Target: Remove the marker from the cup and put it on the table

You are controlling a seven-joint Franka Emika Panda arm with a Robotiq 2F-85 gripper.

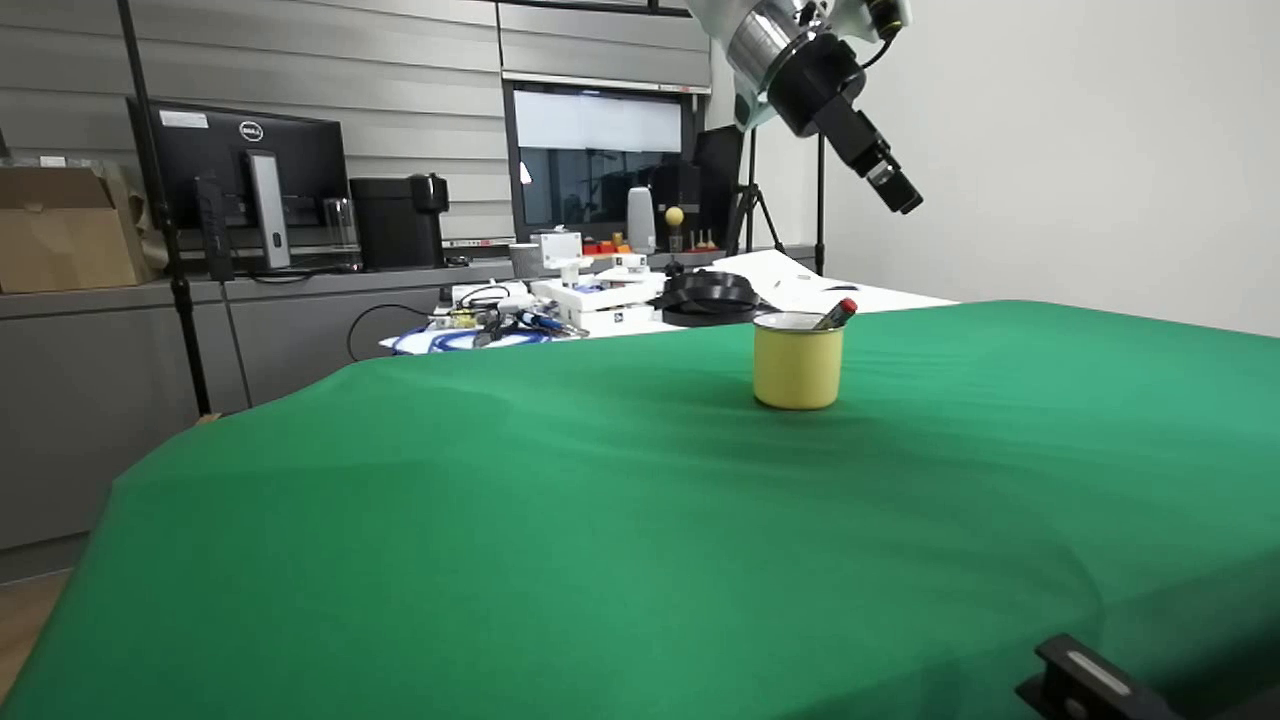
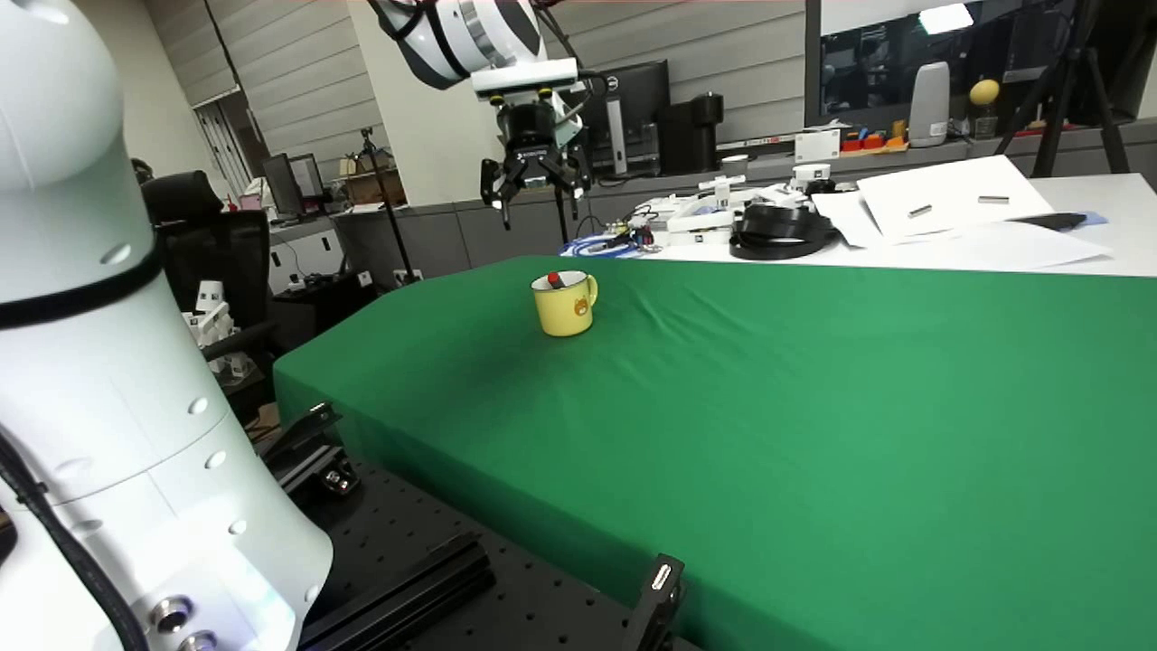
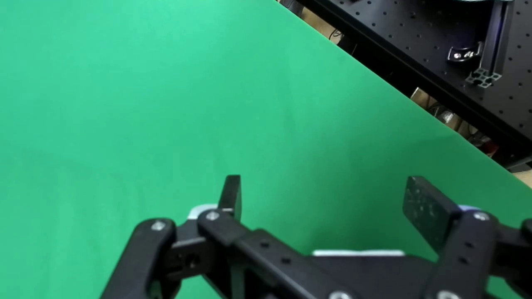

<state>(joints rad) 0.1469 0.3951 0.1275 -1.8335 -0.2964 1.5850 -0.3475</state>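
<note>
The yellow cup (image 1: 797,368) stands upright on the green-covered table (image 1: 560,540); it also shows in an exterior view (image 2: 565,312), with its handle on the right. The dark marker (image 1: 836,316) leans in the cup, its red end sticking out over the rim; the red end also shows in an exterior view (image 2: 555,280). The lower part of the marker is hidden inside the cup. My gripper (image 1: 893,188) is high above the table, apart from the cup. In the wrist view its fingers (image 3: 326,199) are wide apart with nothing between them. The cup and marker do not show in the wrist view.
A white desk (image 2: 1112,226) with papers, cables and a black coil (image 2: 783,231) stands behind the table. Black clamps (image 1: 1095,685) and the black base plate (image 2: 542,588) lie along the robot's side. The table edge shows in the wrist view.
</note>
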